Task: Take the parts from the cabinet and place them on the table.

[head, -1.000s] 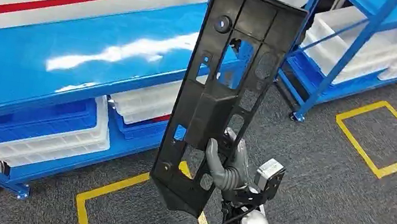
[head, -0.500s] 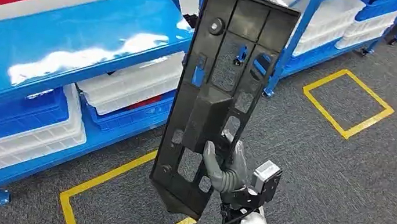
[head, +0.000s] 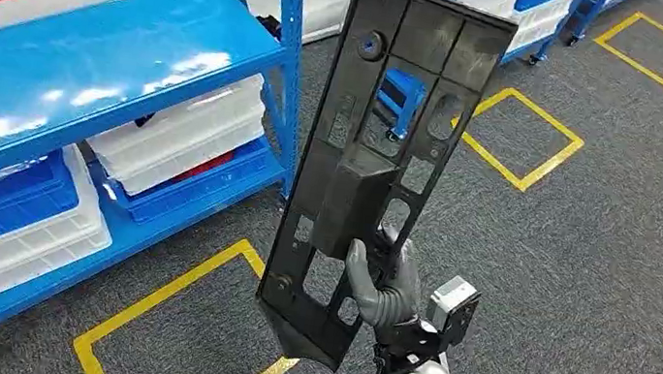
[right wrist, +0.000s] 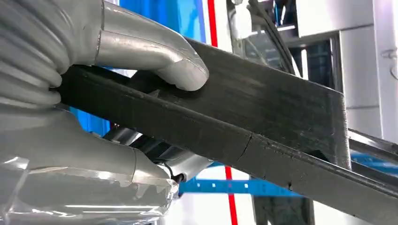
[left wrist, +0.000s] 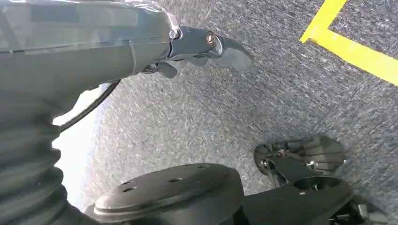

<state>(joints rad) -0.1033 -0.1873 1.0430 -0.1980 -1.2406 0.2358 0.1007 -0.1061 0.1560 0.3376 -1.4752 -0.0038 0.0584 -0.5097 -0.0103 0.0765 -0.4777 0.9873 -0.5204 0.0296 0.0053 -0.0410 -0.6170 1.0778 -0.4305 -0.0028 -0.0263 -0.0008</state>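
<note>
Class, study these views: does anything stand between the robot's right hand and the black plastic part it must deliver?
No. The right hand already grips the long black perforated plastic panel near its lower end, holding it upright over the grey carpet. The thumb presses directly on the panel's edge. No table is visible.

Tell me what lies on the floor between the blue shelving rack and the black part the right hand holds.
In the head view, grey carpet with a yellow taped square outline lies between the blue rack and the black part held upright by the right hand.

black plastic panel part (head: 381, 155) | long, flat, cut-out holes | upright, slightly tilted | held above grey carpet
</note>
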